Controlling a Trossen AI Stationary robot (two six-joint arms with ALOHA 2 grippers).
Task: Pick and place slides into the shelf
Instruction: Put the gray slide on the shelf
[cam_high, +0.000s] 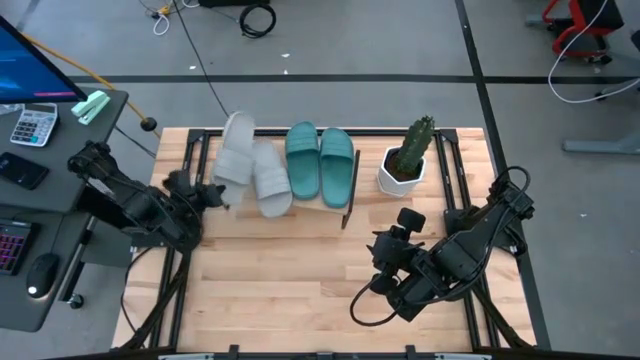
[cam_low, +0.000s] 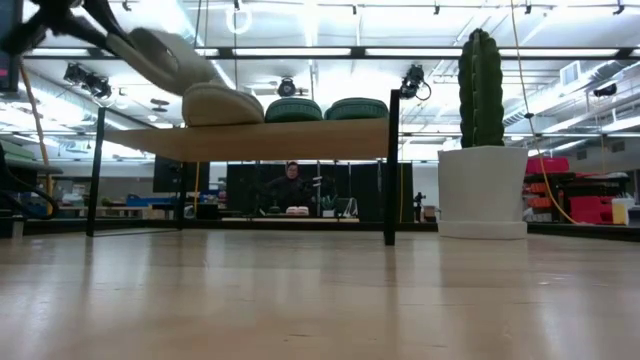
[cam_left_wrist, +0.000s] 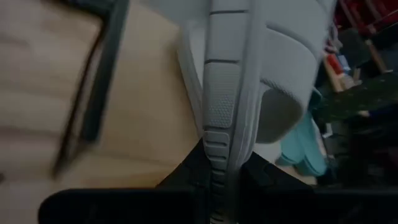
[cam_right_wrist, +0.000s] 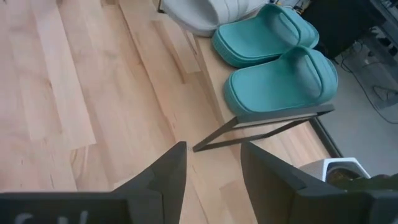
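The left gripper pinches the last grey slide by its sole edge, tilted over the shelf; it looks light and bendy, while the right gripper waits part-open

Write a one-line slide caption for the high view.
Left gripper holds the last grey slide tilted over the shelf beside three placed slides; right gripper waits open near the cactus pot.

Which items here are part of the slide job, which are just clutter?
Job:
- shelf
- two teal slides, on the shelf
- grey slide, on the shelf
- tilted grey slide, gripped by the left gripper over the shelf's left end
- right gripper, open, waiting

Lying about:
- potted cactus
- calculator, side desk
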